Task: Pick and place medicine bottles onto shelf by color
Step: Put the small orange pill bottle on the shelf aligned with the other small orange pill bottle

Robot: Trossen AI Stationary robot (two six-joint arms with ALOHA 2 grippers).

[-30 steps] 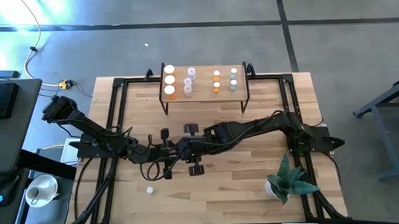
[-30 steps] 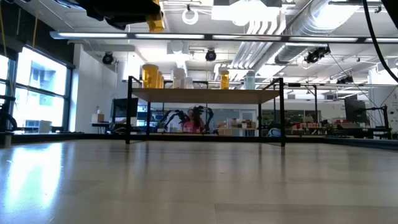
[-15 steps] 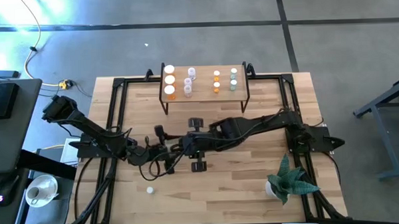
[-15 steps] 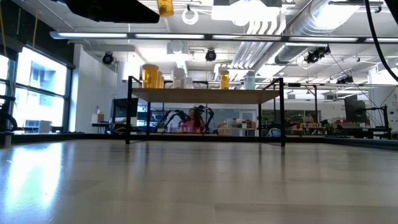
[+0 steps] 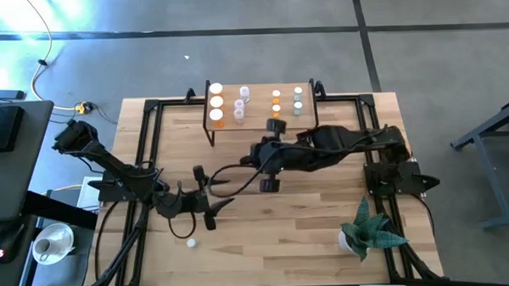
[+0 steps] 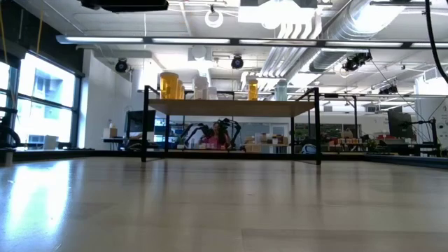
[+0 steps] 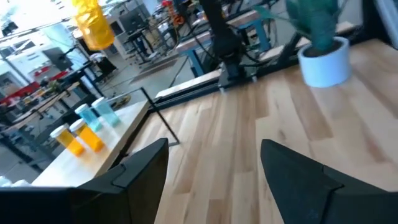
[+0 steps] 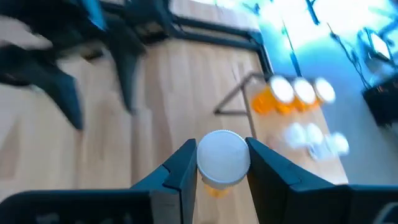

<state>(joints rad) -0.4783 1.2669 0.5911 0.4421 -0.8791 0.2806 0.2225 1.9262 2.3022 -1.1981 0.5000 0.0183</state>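
Nearest us, a loose white cap (image 5: 191, 243) sits on the table (image 5: 308, 226). Our left gripper (image 5: 207, 196) hangs behind it and to its right with fingers apart, empty. Further back, our right gripper (image 8: 216, 171) is clamped on an orange bottle (image 8: 222, 158) near the shelf (image 5: 260, 117), where other bottles (image 5: 217, 103) stand.

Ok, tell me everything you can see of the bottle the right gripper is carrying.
The bottle is a small vial with a round white cap and an orange body, only a sliver of which shows below the cap in the right wrist view. It looks like translucent plastic. It sits pinched between the right gripper's two dark fingers, one on each side, cap facing the wrist camera. It is held up off the table, on the near side of the shelf, touching nothing else.
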